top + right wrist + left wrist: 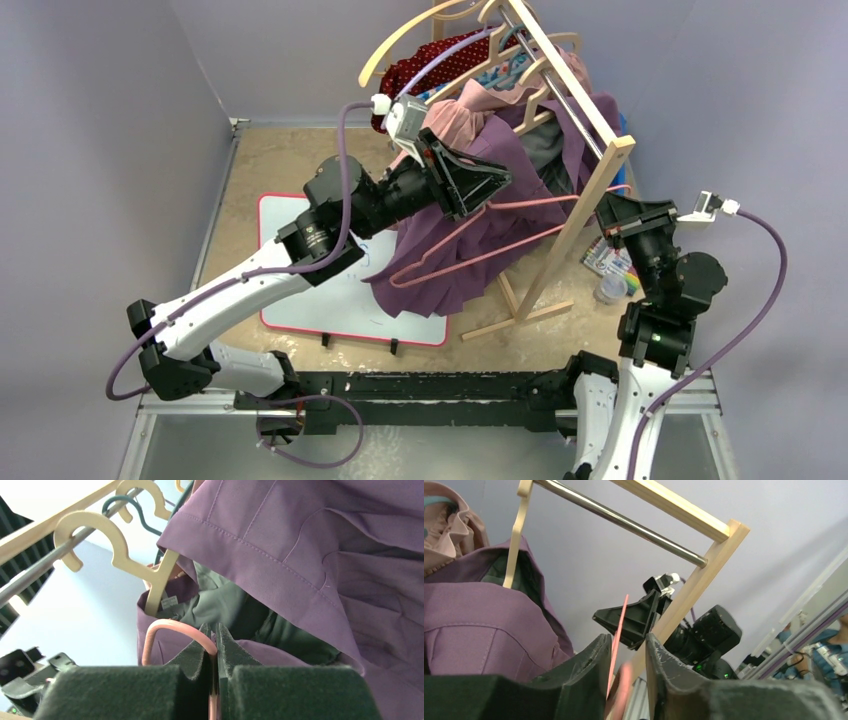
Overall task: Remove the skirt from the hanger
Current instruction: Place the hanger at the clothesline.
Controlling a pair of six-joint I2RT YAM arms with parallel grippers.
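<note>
A purple pleated skirt (450,270) hangs on a cream hanger on the wooden rack; a thin pink hanger (520,205) is held bare in front of it. My right gripper (612,215) is shut on the end of the pink hanger's shoulder; in the right wrist view the pink hanger's bent end curves into the closed gripper (215,635), with purple cloth (300,555) above. My left gripper (495,185) is slightly open at the pink hanger's hook. In the left wrist view the pink hanger wire (620,625) runs through the gap between the fingers of that gripper (626,652), close to the left finger (594,665).
Other garments hang on cream hangers (120,545) on the rack's metal rail (624,522). A white board (300,290) lies on the table under the left arm. A pack of coloured markers and a cup (610,275) are right of the rack's foot.
</note>
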